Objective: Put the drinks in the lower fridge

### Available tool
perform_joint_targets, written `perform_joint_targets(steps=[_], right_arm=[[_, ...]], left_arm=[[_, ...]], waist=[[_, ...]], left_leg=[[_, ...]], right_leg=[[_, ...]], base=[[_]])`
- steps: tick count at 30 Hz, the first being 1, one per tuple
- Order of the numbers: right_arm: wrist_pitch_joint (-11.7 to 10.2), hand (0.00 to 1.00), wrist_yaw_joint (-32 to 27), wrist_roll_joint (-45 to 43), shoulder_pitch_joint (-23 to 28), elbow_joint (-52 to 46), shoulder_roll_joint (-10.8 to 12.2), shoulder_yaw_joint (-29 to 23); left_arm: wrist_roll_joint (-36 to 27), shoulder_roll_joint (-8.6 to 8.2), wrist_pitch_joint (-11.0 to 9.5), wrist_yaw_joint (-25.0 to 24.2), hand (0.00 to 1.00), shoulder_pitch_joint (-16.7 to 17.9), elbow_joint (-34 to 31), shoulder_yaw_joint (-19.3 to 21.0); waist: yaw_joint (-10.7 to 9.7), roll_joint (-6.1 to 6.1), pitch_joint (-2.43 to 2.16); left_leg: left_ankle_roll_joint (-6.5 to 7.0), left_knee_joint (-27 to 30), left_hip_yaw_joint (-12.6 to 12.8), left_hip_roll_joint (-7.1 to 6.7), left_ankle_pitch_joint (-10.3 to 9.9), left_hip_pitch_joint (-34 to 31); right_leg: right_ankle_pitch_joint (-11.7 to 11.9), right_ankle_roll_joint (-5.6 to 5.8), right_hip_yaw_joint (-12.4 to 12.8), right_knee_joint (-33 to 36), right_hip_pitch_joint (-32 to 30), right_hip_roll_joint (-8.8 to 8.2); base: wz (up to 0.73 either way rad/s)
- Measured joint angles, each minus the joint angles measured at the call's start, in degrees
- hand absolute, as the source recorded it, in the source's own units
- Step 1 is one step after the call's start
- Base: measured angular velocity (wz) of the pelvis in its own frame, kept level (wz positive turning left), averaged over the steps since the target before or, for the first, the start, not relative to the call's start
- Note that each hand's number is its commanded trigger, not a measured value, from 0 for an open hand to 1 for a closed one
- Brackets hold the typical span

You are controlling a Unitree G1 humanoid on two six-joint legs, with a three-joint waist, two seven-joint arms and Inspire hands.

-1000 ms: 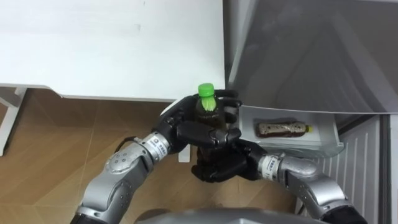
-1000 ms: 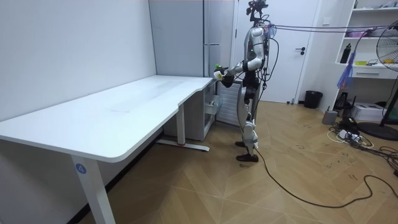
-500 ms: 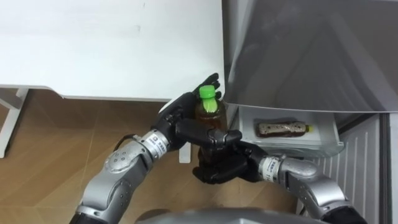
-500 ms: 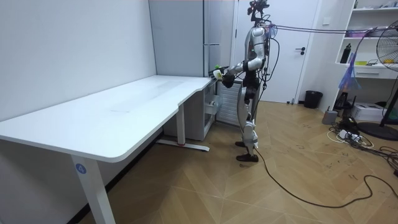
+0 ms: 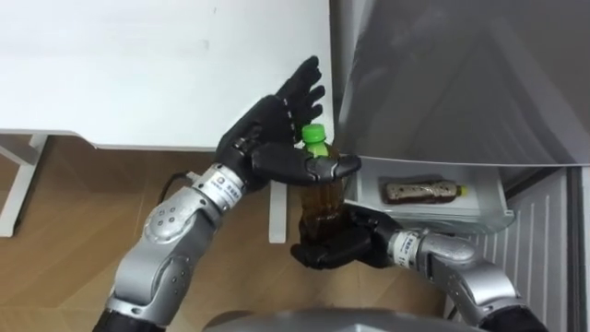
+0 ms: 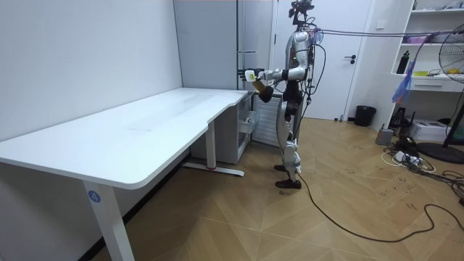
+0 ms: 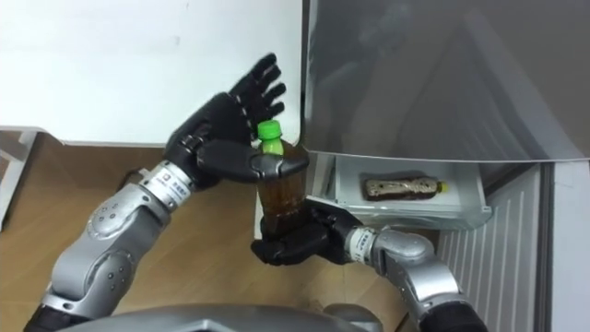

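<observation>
A brown drink bottle (image 5: 322,197) with a green cap (image 5: 315,136) stands upright in front of me, over the gap between desk and fridge. My right hand (image 5: 334,248) is shut round its lower part from below. My left hand (image 5: 273,130) is open beside the cap, fingers spread upward, its thumb lying across the bottle's shoulder. In the right eye view the same bottle (image 7: 281,190) sits between the left hand (image 7: 224,126) and the right hand (image 7: 291,243). A second brown bottle (image 5: 420,191) lies on its side in the pulled-out white fridge drawer (image 5: 489,208).
The white desk (image 5: 166,65) lies to my left, its corner close to the grey fridge front (image 5: 461,83). Wooden floor shows below the desk edge. In the room view I stand to the right of the desk's end, in front of the fridge (image 6: 250,36).
My left hand has let go of the bottle, opening its fingers and rising toward the desk. The bottle has stayed about where it was, and only my right hand now grips it.
</observation>
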Motion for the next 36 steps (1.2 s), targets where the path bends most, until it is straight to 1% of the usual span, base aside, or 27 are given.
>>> perform_joint_targets(steps=[2, 3, 5, 7, 10, 12, 13, 14, 17, 19, 21, 23, 29, 31, 36], right_arm=[[0.0, 1.00, 0.0, 0.0, 0.9, 0.0, 0.2, -0.7], [0.0, 1.00, 0.0, 0.0, 1.5, 0.0, 0.3, -1.1], [0.0, 1.00, -0.1, 0.0, 1.6, 0.0, 0.5, -1.3], [0.0, 1.00, -0.2, -0.1, 1.6, 0.4, 0.6, -1.6], [0.0, 1.00, -0.7, -0.1, 1.6, 1.9, 0.7, -1.8], [0.0, 1.00, -0.7, -0.3, 1.7, 3.6, 1.0, -3.1], [0.0, 1.00, -0.7, -1.4, 1.8, 4.1, 1.2, -3.9], [0.0, 1.00, -0.7, -2.5, 1.9, 4.2, 0.9, -4.1], [0.0, 1.00, -0.6, -3.4, 2.2, 4.2, 0.7, -5.1], [0.0, 1.00, -0.6, -3.6, 2.9, 4.2, 0.8, -6.7], [0.0, 1.00, -0.3, -4.1, 3.0, 4.2, 1.0, -8.0], [0.0, 1.00, -0.1, -4.4, 3.6, 4.2, 0.9, -9.2], [0.0, 1.00, 0.0, -5.4, 6.4, 2.2, 0.9, -12.3], [0.0, 1.00, 0.0, -5.5, 7.5, -0.2, 0.9, -13.6], [-0.1, 1.00, -0.2, -5.5, 8.0, -0.1, 0.9, -15.8]], left_arm=[[0.0, 0.03, -0.3, 0.3, 0.00, 0.0, -1.2, 1.1], [0.0, -0.02, -0.9, 0.8, 0.00, -0.1, -1.6, 2.1], [0.0, 0.00, -1.2, 2.2, 0.00, -0.1, -2.7, 4.7], [0.0, -0.02, -1.3, 3.6, 0.00, -0.1, -3.7, 6.6], [0.0, -0.02, -2.2, 5.2, 0.00, -0.1, -5.9, 8.5], [0.1, -0.29, -2.2, 5.9, 0.00, -0.1, -7.9, 10.1], [0.1, -0.55, -2.3, 6.5, 0.00, -0.1, -9.2, 11.4], [0.1, -0.67, -2.5, 7.1, 0.00, -0.1, -10.2, 13.1], [0.1, -0.69, -3.4, 9.0, 0.00, -0.1, -11.5, 15.8], [0.6, -0.91, -3.9, 11.1, 0.00, -0.1, -12.3, 17.2], [0.6, -1.03, -4.3, 12.1, 0.00, -0.1, -12.4, 18.8], [1.4, -1.03, -4.5, 13.7, 0.00, -0.1, -12.4, 20.7], [3.5, -1.10, -5.1, 17.7, 0.00, -0.1, -12.3, 25.1], [3.3, -1.11, -5.5, 20.1, 0.00, 0.1, -12.3, 27.6], [2.9, -1.09, -6.1, 24.7, 0.00, 0.3, -10.7, 31.6]], waist=[[0.6, 0.16, -0.02], [0.8, 0.25, -0.01], [0.9, 0.52, 0.10], [1.1, 0.61, 0.06], [1.5, 0.60, 0.04], [1.9, 0.55, 0.06], [2.2, 0.59, 0.05], [2.3, 0.60, 0.05], [2.6, 0.61, 0.06], [3.8, 0.78, 0.11], [4.0, 1.08, 0.19], [4.5, 1.58, 0.02], [5.7, 2.35, -0.12], [6.1, 2.36, -0.11], [7.4, 2.02, -0.24]], left_leg=[[0.00, 0.1, 0.0, -0.01, 0.0, -0.1], [0.00, 0.1, 0.0, -0.01, 0.0, -0.1], [0.00, 0.1, -0.1, -0.04, 0.0, -0.1], [0.00, 0.0, -0.1, -0.03, 0.0, 0.0], [0.00, -0.3, 0.0, -0.02, 0.0, 0.1], [0.01, -0.4, 0.0, -0.03, 0.0, 0.1], [0.01, -0.4, 0.0, -0.05, 0.0, 0.1], [0.02, -0.4, 0.0, -0.05, 0.0, 0.3], [0.02, -0.4, 0.0, -0.05, 0.0, 0.5], [0.02, -0.6, 0.0, -0.06, 0.0, 1.0], [0.02, -0.7, 0.0, -0.06, 0.0, 0.9], [0.02, -0.8, -0.1, -0.05, 0.0, 0.9], [0.00, -0.7, -0.2, -0.06, 0.0, 1.1], [0.01, -0.7, -0.1, -0.08, 0.0, 1.4], [0.01, -0.6, -0.2, -0.18, 0.0, 1.5]], right_leg=[[0.0, 0.00, 0.0, 0.0, 0.1, -0.01], [0.0, 0.00, -0.1, 0.0, 0.1, -0.03], [0.0, 0.00, -0.2, 0.1, 0.1, -0.06], [0.0, 0.00, -0.2, 0.1, 0.1, -0.04], [0.0, 0.00, -0.2, 0.1, 0.3, -0.03], [0.0, 0.01, -0.1, 0.1, 0.3, -0.04], [0.0, 0.02, -0.1, 0.1, 0.3, -0.07], [0.0, 0.02, -0.2, 0.0, 0.4, -0.08], [0.0, 0.03, -0.1, -0.2, 0.7, -0.05], [0.0, 0.07, 0.1, -0.2, 1.0, 0.01], [-0.1, 0.09, 0.1, -0.1, 1.0, 0.02], [-0.1, 0.09, 0.0, -0.1, 0.9, 0.05], [-0.1, 0.11, -0.2, -0.1, 1.2, -0.01], [-0.1, 0.18, -0.2, -0.1, 1.4, -0.06], [-0.2, 0.25, -0.1, -0.2, 1.6, -0.10]], base=[[0.00], [0.00], [0.00], [0.00], [0.00], [0.00], [0.00], [0.00], [0.00], [-0.02], [0.00], [0.00], [0.00], [0.00], [0.00]])
